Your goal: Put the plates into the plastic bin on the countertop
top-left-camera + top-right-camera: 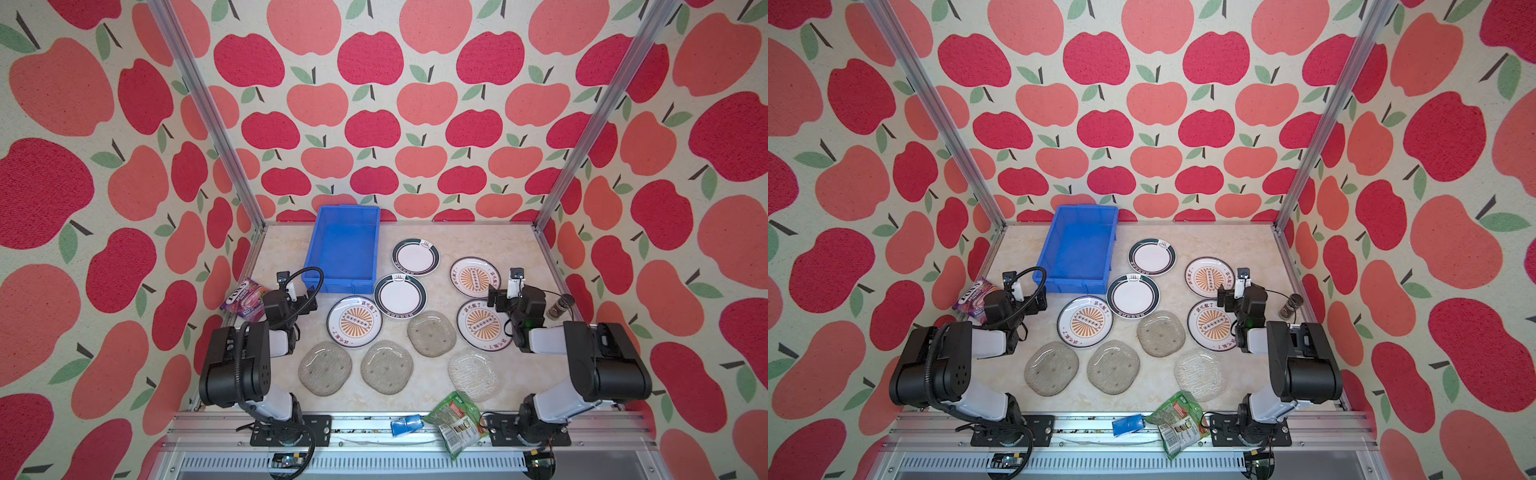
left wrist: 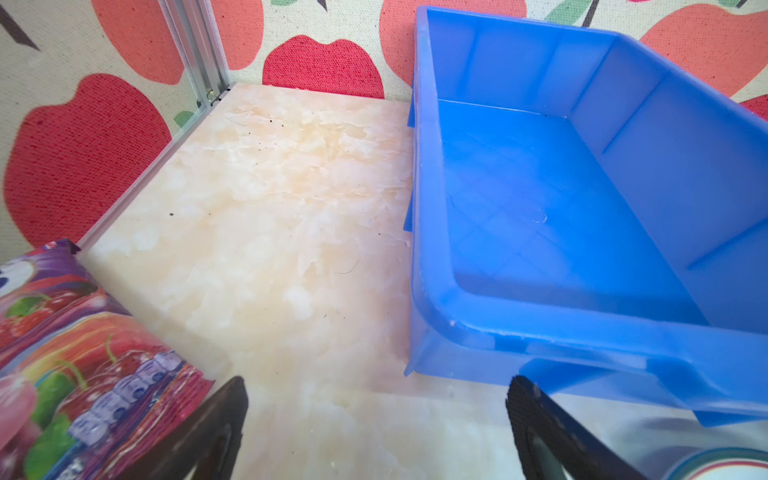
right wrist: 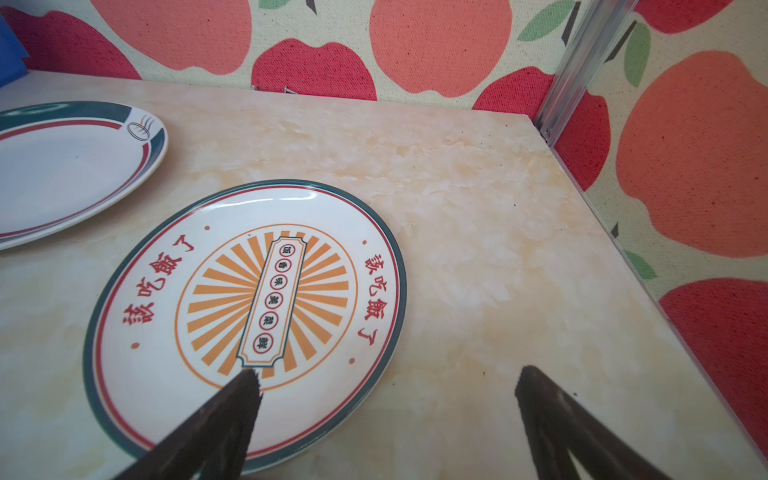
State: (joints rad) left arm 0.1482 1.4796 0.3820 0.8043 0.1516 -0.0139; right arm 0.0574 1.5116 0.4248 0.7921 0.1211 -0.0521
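Plates (image 1: 399,295): nine, all lying flat on the countertop (image 1: 478,241), outside the plastic bin (image 1: 337,286), which stands at the back left. Two dark-rimmed ones are just right of the bin; three sunburst and four glass ones lie nearer the arms.

Right gripper (image 3: 386,374): jaws apart, holding nothing. One fingertip is over a sunburst plate (image 3: 245,316), the other over bare countertop.

Left gripper (image 2: 376,384): jaws apart, holding nothing, between the bin's near corner and the purple candy packet (image 2: 83,365).
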